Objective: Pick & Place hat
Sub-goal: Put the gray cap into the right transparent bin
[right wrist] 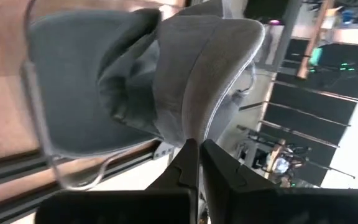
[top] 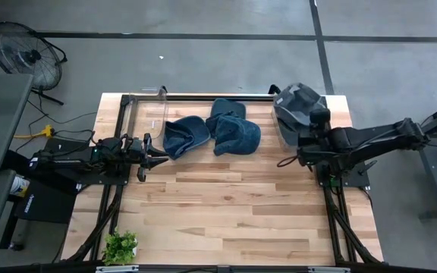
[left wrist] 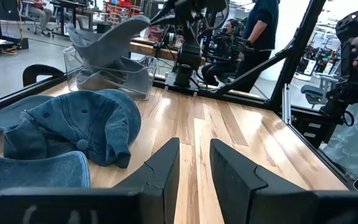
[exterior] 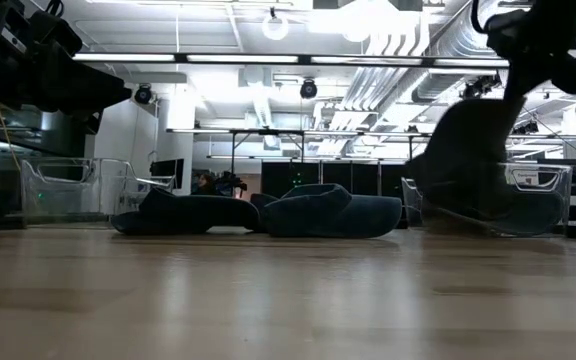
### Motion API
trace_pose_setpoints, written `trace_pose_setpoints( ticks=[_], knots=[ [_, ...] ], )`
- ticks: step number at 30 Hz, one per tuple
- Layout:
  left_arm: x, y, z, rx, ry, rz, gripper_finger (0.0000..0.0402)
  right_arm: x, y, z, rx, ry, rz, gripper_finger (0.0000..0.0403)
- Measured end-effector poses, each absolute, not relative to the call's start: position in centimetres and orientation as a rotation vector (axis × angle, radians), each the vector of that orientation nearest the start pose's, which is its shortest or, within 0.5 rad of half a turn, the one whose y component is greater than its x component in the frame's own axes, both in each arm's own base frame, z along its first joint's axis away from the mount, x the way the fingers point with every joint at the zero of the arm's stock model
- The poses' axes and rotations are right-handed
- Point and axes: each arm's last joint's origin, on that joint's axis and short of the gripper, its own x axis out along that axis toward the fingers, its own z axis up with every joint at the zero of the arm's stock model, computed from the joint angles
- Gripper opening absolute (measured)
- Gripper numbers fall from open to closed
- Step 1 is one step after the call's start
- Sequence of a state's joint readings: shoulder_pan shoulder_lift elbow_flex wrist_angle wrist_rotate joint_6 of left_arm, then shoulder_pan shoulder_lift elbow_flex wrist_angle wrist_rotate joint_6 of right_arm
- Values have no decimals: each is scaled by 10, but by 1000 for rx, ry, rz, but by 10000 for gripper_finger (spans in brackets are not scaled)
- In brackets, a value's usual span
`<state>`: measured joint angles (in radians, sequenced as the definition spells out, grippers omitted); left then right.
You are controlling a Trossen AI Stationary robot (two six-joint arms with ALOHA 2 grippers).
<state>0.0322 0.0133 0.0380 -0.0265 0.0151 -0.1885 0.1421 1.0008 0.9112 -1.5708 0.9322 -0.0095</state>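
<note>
A grey hat [right wrist: 197, 62] is in my right gripper [right wrist: 194, 152], which is shut on it above a clear bin [top: 283, 129] at the table's far right. The hat also shows in the high view [top: 296, 102] and the left wrist view [left wrist: 104, 38]. More grey cloth [left wrist: 107, 78] lies in the bin. Two blue hats [top: 184, 135] [top: 234, 130] lie flat on the table's far middle. My left gripper [left wrist: 194, 168] is open and empty, well above the table to the left of the blue hats. My right gripper pinches an edge of the grey hat [right wrist: 191, 127] between its two fingers; it looks like the brim. The hat is lifted clear and hangs over the bin [right wrist: 48, 155], its crown toward the bin.
A second clear bin [top: 158, 106] stands at the far left of the table. A small green plant [top: 120, 244] sits at the near left corner. People stand in the room beyond the table. Bare wood lies across the near half.
</note>
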Motion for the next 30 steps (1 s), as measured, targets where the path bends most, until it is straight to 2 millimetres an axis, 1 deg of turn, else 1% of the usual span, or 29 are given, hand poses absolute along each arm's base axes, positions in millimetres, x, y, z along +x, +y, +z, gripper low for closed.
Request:
trace_pose_setpoints(
  ticks=[5, 10, 15, 19, 30],
  knots=[
    [96, 3, 173, -188, 0, 17, 87, 119, -5, 264, -816, 1525, -518, 0],
    [96, 3, 173, -189, 0, 17, 87, 124, -4, 259, -783, 1498, -489, 0],
    [96, 3, 173, -188, 0, 17, 87, 126, -3, 251, -654, 1519, -411, 0],
    [96, 3, 173, -188, 0, 17, 87, 127, -3, 250, -618, 1524, -384, 0],
    [96, 3, 173, -188, 0, 17, 87, 132, -11, 247, -427, 1532, -282, 0]
  ],
)
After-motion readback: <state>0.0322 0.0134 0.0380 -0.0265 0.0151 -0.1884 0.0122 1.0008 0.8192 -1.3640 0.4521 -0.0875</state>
